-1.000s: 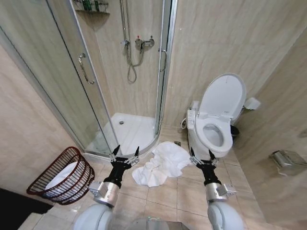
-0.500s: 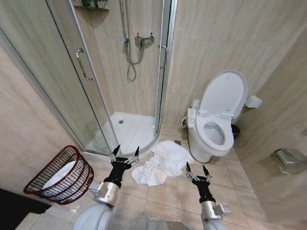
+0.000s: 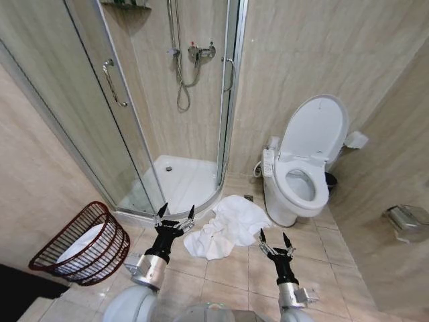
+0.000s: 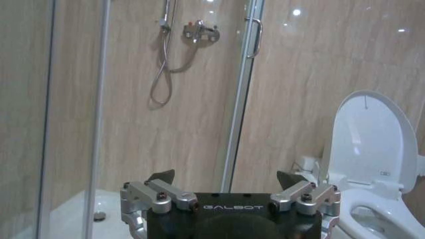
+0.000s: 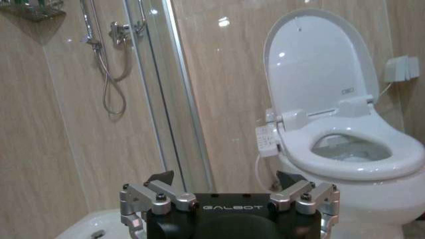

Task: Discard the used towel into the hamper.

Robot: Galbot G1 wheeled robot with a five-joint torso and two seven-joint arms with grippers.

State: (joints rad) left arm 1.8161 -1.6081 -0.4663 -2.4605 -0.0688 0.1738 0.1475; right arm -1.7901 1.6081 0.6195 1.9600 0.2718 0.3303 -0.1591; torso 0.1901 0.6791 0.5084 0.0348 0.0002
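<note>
A crumpled white towel (image 3: 226,227) lies on the tiled floor between the shower and the toilet. The hamper (image 3: 80,245), a dark reddish-brown wire basket with something white inside, stands tilted at the left by the wall. My left gripper (image 3: 176,212) is open, held up just left of the towel with nothing between its fingers. My right gripper (image 3: 275,236) is open too, low and to the towel's right, in front of the toilet. Both open grippers appear again in their wrist views, the left gripper (image 4: 226,178) and the right gripper (image 5: 226,178).
A glass corner shower (image 3: 167,114) with a white tray fills the back left. A white toilet (image 3: 305,178) with its lid up stands at the right. A metal paper holder (image 3: 407,221) hangs on the right wall. Beige floor tiles (image 3: 228,275) lie open near me.
The right gripper dropped lower and nearer to me during the first half second, then held. The whole view drifted slightly, so the head camera moved. The left gripper and towel stayed put.
</note>
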